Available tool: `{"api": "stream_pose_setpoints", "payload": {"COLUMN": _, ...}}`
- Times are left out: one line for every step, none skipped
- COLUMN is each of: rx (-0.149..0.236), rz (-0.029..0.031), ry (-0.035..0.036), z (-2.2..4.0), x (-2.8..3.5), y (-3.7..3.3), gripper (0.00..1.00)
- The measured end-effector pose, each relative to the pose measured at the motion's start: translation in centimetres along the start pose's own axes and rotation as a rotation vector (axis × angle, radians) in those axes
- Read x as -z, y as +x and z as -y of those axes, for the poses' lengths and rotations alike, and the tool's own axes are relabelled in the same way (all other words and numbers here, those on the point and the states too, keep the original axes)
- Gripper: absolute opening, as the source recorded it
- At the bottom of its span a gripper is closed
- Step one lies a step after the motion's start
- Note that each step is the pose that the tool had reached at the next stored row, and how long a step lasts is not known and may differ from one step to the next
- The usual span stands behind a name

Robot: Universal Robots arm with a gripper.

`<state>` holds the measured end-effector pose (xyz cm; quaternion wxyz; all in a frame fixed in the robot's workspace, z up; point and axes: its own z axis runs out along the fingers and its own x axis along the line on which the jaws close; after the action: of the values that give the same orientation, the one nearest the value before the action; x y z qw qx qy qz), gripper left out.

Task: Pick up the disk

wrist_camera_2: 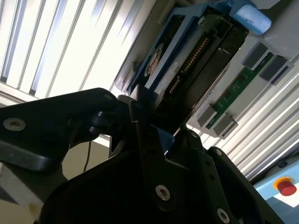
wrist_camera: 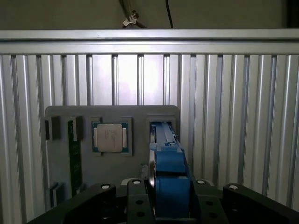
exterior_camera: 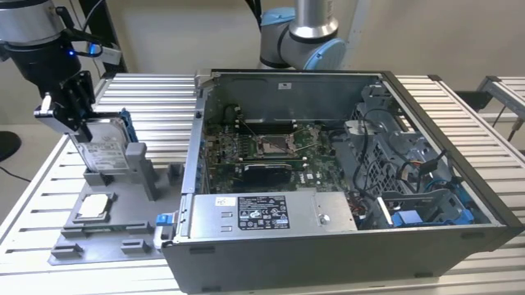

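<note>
The pincer [exterior_camera: 80,120] is clamped on the top of the disk [exterior_camera: 107,147], which stands on edge over the grey tray [exterior_camera: 119,226] at the exterior view's left, beside the open PC case [exterior_camera: 328,258] on the tabletop [exterior_camera: 459,104]. A chip [exterior_camera: 94,206] lies flat in the tray nearby. Can't tell whether the disk's bottom edge is clear of its slot.

Here's the silver rectangular disk [exterior_camera: 105,150], with its white printed label facing out and a blue plastic frame round its edges. It stands on edge, tipped slightly, at nine o'clock in the exterior view. The end effector [exterior_camera: 82,123] pinches its top edge, and its lower edge is down at the grey stand [exterior_camera: 123,215].
</note>
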<state>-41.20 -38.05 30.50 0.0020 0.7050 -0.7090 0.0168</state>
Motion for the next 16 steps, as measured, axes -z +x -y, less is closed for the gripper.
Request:
{"api": "stream_pose_setpoints", "payload": {"rx": 0.000, "rz": 0.0000, "ry": 0.0000, "z": 0.01, "x": 0.21, "y": 0.01, "gripper": 0.00}}
{"api": "stream_pose_setpoints", "payload": {"rx": 0.000, "rz": 0.0001, "ry": 0.0001, "z": 0.01, "x": 0.45, "y": 0.02, "gripper": 0.00}}
{"api": "stream_pose_setpoints", "payload": {"rx": 0.000, "rz": 0.0000, "ry": 0.0000, "z": 0.02, "x": 0.71, "y": 0.02, "gripper": 0.00}}
{"api": "stream_pose_setpoints", "payload": {"rx": 0.000, "rz": 0.0000, "ry": -0.0001, "z": 0.02, "x": 0.98, "y": 0.03, "gripper": 0.00}}
{"api": "stream_pose_setpoints", "payload": {"rx": 0.000, "rz": 0.0000, "ry": 0.0000, "z": 0.03, "x": 1.26, "y": 0.04, "gripper": 0.00}}
{"api": "stream_pose_setpoints", "payload": {"rx": 0.000, "rz": 0.0000, "ry": 0.0000, "z": 0.03, "x": 1.54, "y": 0.05, "gripper": 0.00}}
{"api": "stream_pose_setpoints", "payload": {"rx": 0.000, "rz": 0.0000, "ry": 0.0000, "z": 0.04, "x": 1.85, "y": 0.05, "gripper": 0.00}}
{"api": "stream_pose_setpoints", "payload": {"rx": 0.000, "rz": -0.0001, "ry": -0.0001, "z": 0.05, "x": 2.15, "y": 0.06, "gripper": 0.00}}
{"api": "stream_pose_setpoints", "payload": {"rx": 0.000, "rz": 0.0000, "ry": 0.0000, "z": 0.05, "x": 2.43, "y": 0.07, "gripper": 0.00}}
{"api": "stream_pose_setpoints", "payload": {"rx": 0.000, "rz": 0.0000, "ry": 0.0000, "z": 0.06, "x": 2.76, "y": 0.07, "gripper": 0.00}}
{"api": "stream_pose_setpoints", "payload": {"rx": 0.000, "rz": 0.0000, "ry": 0.0000, "z": 0.07, "x": 3.15, "y": 0.08, "gripper": 0.00}}
{"api": "stream_pose_setpoints", "payload": {"rx": 0.000, "rz": 0.0000, "ry": -0.0001, "z": 0.07, "x": 3.53, "y": 0.09, "gripper": 0.00}}
{"api": "stream_pose_setpoints", "payload": {"rx": 0.000, "rz": 0.0001, "ry": 0.0001, "z": 0.08, "x": 3.94, "y": 0.10, "gripper": 0.00}}
{"api": "stream_pose_setpoints", "payload": {"rx": 0.000, "rz": 0.0000, "ry": 0.0001, "z": 0.09, "x": 4.43, "y": 0.12, "gripper": 0.00}}
{"api": "stream_pose_setpoints", "payload": {"rx": 0.000, "rz": 0.0000, "ry": -0.0001, "z": 0.10, "x": 4.88, "y": 0.13, "gripper": 0.00}}
{"api": "stream_pose_setpoints", "payload": {"rx": 0.000, "rz": 0.0000, "ry": 0.0001, "z": 0.11, "x": 5.33, "y": 0.14, "gripper": 0.00}}
